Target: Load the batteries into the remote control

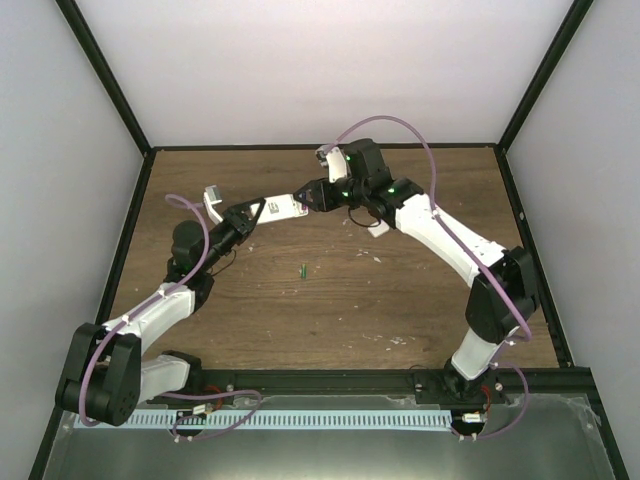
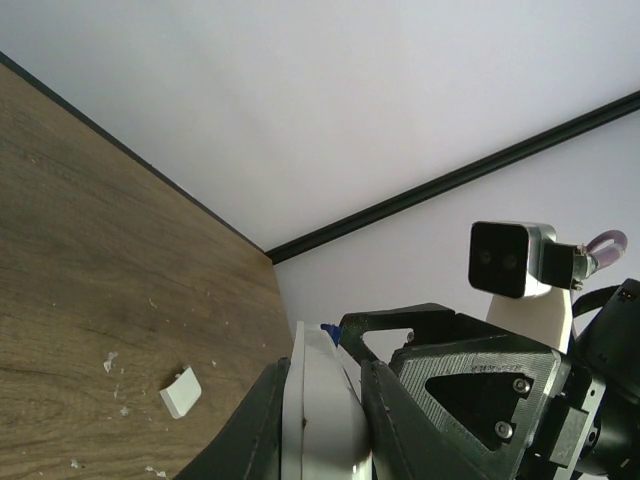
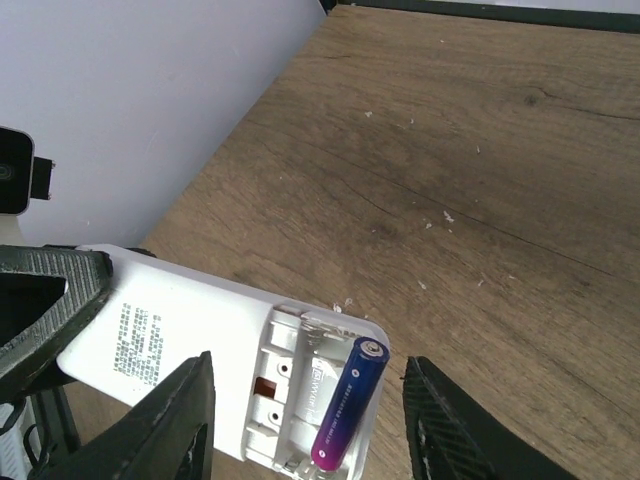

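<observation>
The left gripper clamps the slim white plastic remote control above the wooden tabletop. The right gripper, spread wide, straddles its open compartment, where the thin purple cylindrical battery lies. The thin green cylindrical battery lies on the tabletop, well apart from both grippers.

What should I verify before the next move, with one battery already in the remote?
1. The left gripper holds the remote control between its fingers: ok.
2. The purple battery lies in one slot of the remote control: ok.
3. The second slot is empty: ok.
4. The right gripper is open and holds nothing: ok.
5. The green battery lies alone on the table, free to pick: ok.
6. Which end of the green battery is plus: cannot tell.
</observation>
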Tool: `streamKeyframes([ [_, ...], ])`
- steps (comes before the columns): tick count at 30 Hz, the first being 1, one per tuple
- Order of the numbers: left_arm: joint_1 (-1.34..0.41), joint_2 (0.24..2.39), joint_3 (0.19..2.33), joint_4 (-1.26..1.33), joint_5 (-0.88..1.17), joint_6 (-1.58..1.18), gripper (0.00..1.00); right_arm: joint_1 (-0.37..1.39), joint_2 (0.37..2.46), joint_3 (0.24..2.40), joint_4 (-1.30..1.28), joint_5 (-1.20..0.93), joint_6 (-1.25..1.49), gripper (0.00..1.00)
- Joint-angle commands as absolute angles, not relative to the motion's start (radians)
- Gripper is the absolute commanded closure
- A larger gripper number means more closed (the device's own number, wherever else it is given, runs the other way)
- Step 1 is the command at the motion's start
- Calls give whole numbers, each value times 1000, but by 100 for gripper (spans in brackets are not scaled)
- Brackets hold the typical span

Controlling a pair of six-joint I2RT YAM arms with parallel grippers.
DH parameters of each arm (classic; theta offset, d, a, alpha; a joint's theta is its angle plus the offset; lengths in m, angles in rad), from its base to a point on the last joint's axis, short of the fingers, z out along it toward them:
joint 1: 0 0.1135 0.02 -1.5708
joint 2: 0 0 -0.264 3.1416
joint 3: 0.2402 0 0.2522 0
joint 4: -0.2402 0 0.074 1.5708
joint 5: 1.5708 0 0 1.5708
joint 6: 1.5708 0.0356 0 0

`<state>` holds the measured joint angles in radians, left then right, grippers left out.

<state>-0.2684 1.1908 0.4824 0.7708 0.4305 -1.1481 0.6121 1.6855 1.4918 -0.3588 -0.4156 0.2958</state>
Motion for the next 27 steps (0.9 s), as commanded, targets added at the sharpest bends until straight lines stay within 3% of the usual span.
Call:
streamKeyframes([
  [1, -267, 1172, 495, 819, 432, -1142, 100, 610, 1695, 1537, -348, -440, 293, 56],
  [27, -267, 1187, 503, 819, 434, -1144, 100, 611, 1743, 1566, -354, -496, 287, 53],
])
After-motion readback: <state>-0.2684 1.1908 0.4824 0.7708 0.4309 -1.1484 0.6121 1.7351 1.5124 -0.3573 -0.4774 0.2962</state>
